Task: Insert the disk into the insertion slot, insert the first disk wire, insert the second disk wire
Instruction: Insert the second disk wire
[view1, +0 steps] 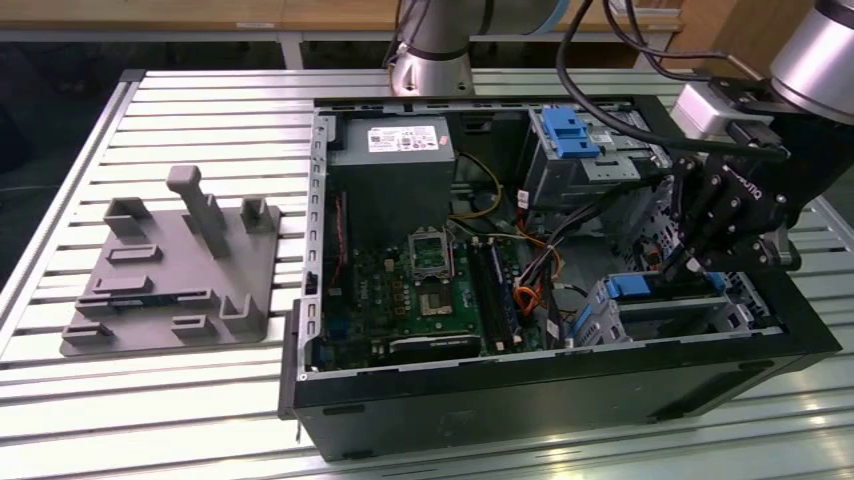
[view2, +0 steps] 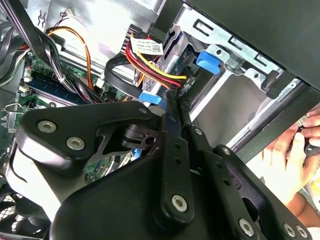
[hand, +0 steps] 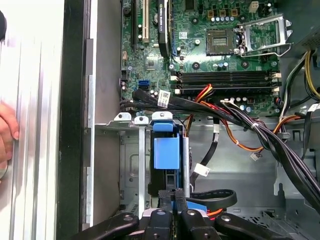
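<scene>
Blue-framed disk (hand: 166, 152), one pincer (hand: 172, 195) shut above

1. A silver slatted aluminium table (view1: 160, 420), built of long parallel profiles with dark grooves between them, spans the exterior view and reflects soft overhead light in pale bands.
2. A grey plastic fixture plate with upright posts and blocks (view1: 174, 275) lies flat on the slats toward the exterior view's left, well apart from the open black computer case (view1: 534, 400).
3. Behind the table, a light wooden bench or shelf edge (view1: 200, 15) runs along the far side, with a white metal leg (view1: 290, 50) beneath it.
4. The space under that wooden edge is dark and shadowed.
</scene>
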